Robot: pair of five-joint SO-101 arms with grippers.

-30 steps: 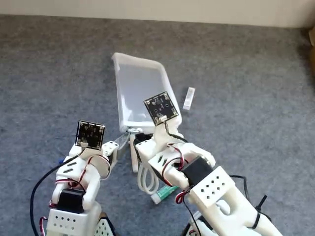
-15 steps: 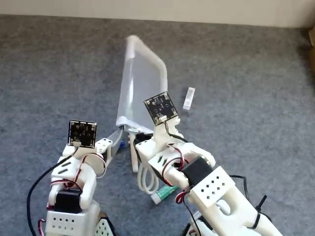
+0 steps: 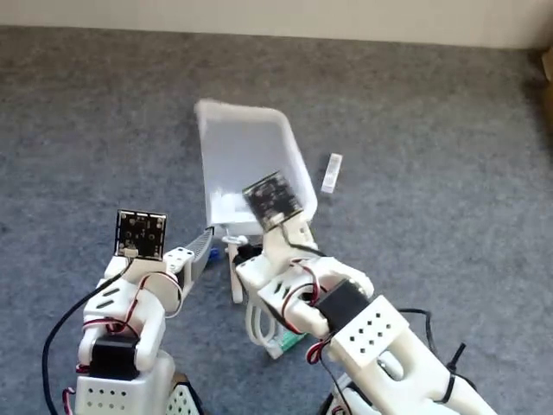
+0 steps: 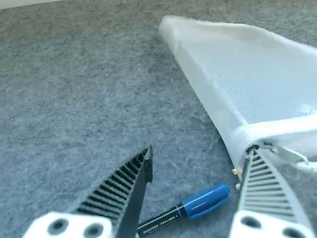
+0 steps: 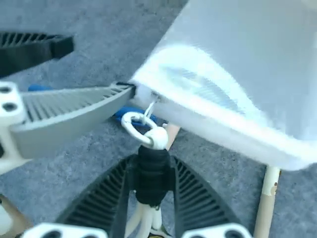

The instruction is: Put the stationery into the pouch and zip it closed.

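The white mesh pouch (image 3: 246,164) lies on the grey carpet, its near end lifted. My right gripper (image 5: 151,163) is shut on the black zip pull tab (image 5: 150,181), which carries a white ring (image 5: 134,123), at the pouch's near corner (image 3: 235,233). My left gripper (image 4: 198,151) stands open just left of that corner. One of its fingers (image 4: 262,181) touches the pouch (image 4: 247,79). A blue marker (image 4: 190,206) lies on the carpet between the left fingers. A wooden pencil (image 5: 267,198) lies beside the right gripper (image 3: 244,252).
A small white stick-shaped item (image 3: 331,173) lies on the carpet right of the pouch. A green and white item (image 3: 289,340) sits under the right arm. Open carpet (image 3: 432,130) stretches to the left, the far side and the right.
The pouch, tipped up on its edge half a second ago, has dropped flatter again. My left arm has drawn back to the left; my right gripper shifted slightly down, still holding the pull.
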